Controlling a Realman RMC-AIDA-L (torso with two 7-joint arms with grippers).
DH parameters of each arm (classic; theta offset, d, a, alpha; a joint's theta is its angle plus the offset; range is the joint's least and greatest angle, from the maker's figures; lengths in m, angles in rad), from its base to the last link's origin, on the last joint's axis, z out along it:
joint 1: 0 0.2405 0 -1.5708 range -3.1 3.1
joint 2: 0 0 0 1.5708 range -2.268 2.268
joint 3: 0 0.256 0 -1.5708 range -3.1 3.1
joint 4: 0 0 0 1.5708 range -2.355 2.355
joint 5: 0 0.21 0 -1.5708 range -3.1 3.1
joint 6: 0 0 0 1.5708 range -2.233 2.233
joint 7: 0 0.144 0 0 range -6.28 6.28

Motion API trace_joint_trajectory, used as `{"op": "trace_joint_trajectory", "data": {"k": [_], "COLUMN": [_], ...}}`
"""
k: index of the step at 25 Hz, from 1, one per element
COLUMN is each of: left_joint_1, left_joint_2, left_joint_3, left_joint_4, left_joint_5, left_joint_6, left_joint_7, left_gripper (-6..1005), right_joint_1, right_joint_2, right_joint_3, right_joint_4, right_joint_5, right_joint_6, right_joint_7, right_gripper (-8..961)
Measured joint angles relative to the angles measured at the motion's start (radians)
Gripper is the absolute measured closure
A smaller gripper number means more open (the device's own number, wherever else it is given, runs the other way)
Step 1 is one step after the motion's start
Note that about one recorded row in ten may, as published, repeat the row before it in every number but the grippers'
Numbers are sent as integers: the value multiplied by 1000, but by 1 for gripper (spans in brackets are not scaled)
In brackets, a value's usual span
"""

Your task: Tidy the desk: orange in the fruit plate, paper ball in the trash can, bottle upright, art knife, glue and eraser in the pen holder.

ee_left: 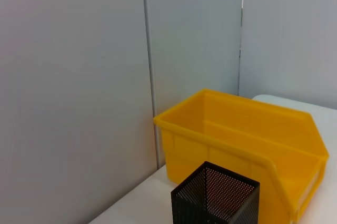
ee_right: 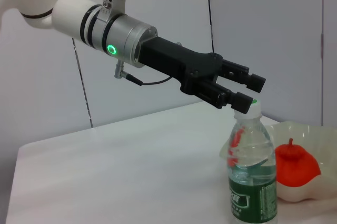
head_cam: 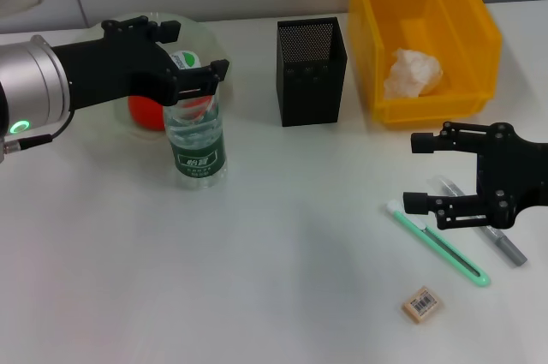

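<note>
My left gripper point(head_cam: 195, 49) is hovering at the bottle's cap, jaws apart. The bottle point(head_cam: 198, 133) is standing upright on the counter point(head_cam: 282, 235), at 5 o'clock from the fruit plate point(head_cam: 201, 38), which is holding the orange point(head_cam: 147, 111). The paper ball point(head_cam: 413, 73) is lying in the trash can point(head_cam: 419, 30); the pen holder point(head_cam: 312, 71) is sitting at its 9 o'clock. My right gripper point(head_cam: 417, 173) is hanging over the art knife point(head_cam: 438, 244), jaws apart. The eraser point(head_cam: 422, 303) is lying at 6 o'clock from it.

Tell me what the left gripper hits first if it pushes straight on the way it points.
Probably the bottle: the left gripper, open around the upright bottle's cap, points at it, though it may pass above.
</note>
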Motion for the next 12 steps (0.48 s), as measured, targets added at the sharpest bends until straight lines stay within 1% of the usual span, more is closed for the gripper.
{"op": "trace_joint_trajectory", "data": {"k": [6, 7, 8, 11, 12], "left_joint_1": [2, 5, 5, 9, 8], "left_joint_2": [-1, 1, 1, 2, 2], "left_joint_3": [-21, -26, -26, -37, -47], "left_joint_4": [0, 0, 0, 0, 0], "left_joint_5": [-32, -70, -70, -127, -144], "left_joint_6": [-7, -4, -4, 15, 41], "left_joint_7": [28, 56, 56, 100, 113], "left_gripper": [191, 191, 191, 191, 191], "right_joint_1": [0, 4, 4, 6, 7], "right_joint_2": [-1, -2, -2, -1, -1], "right_joint_3": [-3, -3, -3, 2, 13], "right_joint_4": [6, 10, 10, 11, 12], "right_joint_5": [-8, -21, -21, -33, -35], "right_joint_6": [1, 1, 1, 1, 2], "right_joint_7": [0, 0, 0, 0, 0], "right_gripper": [130, 130, 130, 130, 130]}}
